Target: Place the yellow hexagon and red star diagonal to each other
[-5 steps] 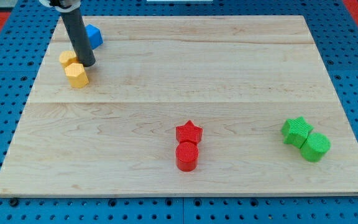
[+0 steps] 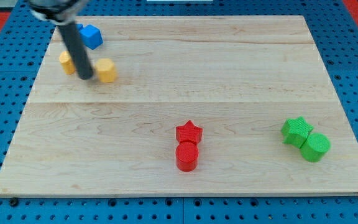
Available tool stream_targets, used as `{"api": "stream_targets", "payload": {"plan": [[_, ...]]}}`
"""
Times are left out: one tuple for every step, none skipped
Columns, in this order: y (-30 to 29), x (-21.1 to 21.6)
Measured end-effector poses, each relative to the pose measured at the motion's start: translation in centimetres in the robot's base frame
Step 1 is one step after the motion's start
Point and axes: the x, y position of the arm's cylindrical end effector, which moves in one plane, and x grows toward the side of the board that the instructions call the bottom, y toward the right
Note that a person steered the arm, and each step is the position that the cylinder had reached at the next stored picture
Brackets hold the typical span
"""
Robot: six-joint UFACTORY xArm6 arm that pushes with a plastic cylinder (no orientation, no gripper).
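- My tip [image 2: 87, 77] is resting on the wooden board [image 2: 241, 56] near the view's top left; this rod has no jaws, so there is nothing to open or close.
- The yellow hexagon [image 2: 106, 70] is sitting just beside my tip, on its right in the view, close enough that I cannot tell whether they are touching.
- A second yellow block [image 2: 66, 62] is lying just left of the rod, and a blue block [image 2: 91, 36] is lying above it toward the view's top.
- The red star [image 2: 189, 132] is lying well apart, down and to the view's right, touching a red cylinder [image 2: 186, 156] below it.
- You are probably needing a push rightward and downward, since my tip is standing on the hexagon's far side from the star.
- A green star [image 2: 297, 130] and green cylinder [image 2: 316, 146] are sitting at the far right.
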Motion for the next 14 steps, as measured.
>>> {"api": "stream_targets", "payload": {"plan": [[2.2, 3.9], [-5.0, 2.4], [-3.4, -3.5], [3.6, -2.8], [4.5, -0.5], [7.1, 4.7], [8.8, 14.3], [8.2, 18.3], [17.5, 20.1], [18.1, 18.6], [18.0, 13.3], [16.9, 9.1], [18.7, 10.0], [16.6, 7.5]]}}
